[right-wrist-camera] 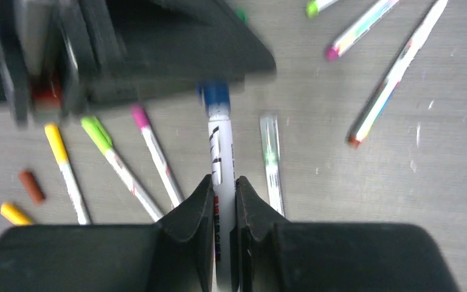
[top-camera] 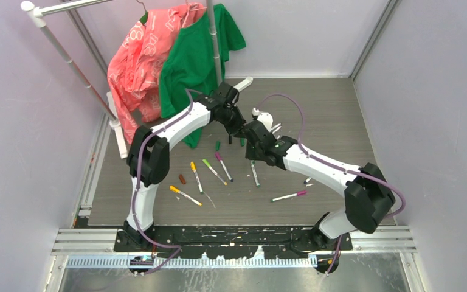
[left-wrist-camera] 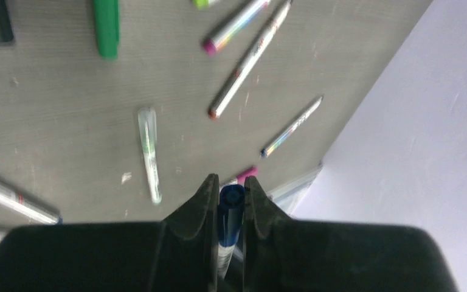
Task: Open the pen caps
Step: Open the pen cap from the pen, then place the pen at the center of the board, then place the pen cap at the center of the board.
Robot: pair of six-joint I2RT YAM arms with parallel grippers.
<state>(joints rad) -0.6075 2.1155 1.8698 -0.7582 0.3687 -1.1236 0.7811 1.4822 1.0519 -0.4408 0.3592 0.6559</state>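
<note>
Both grippers hold one blue pen above the middle of the table. In the left wrist view my left gripper [left-wrist-camera: 232, 182] is shut on its blue pen cap [left-wrist-camera: 231, 207]. My right gripper [right-wrist-camera: 222, 182] is shut on the white barrel [right-wrist-camera: 221, 143], with the blue cap [right-wrist-camera: 216, 94] at the far end, between the left fingers. From above, the left gripper [top-camera: 238, 125] and right gripper [top-camera: 250, 131] meet tip to tip. Capped pens lie below: yellow [top-camera: 196, 176], green [top-camera: 214, 171], magenta [top-camera: 223, 166].
A loose green cap [left-wrist-camera: 106, 27] and a brown cap [top-camera: 182, 179] lie near the capped pens [left-wrist-camera: 248, 58]. Another magenta pen [top-camera: 289, 196] lies to the right. A rack with a pink shirt [top-camera: 140, 58] and a green shirt [top-camera: 191, 61] stands at the back left.
</note>
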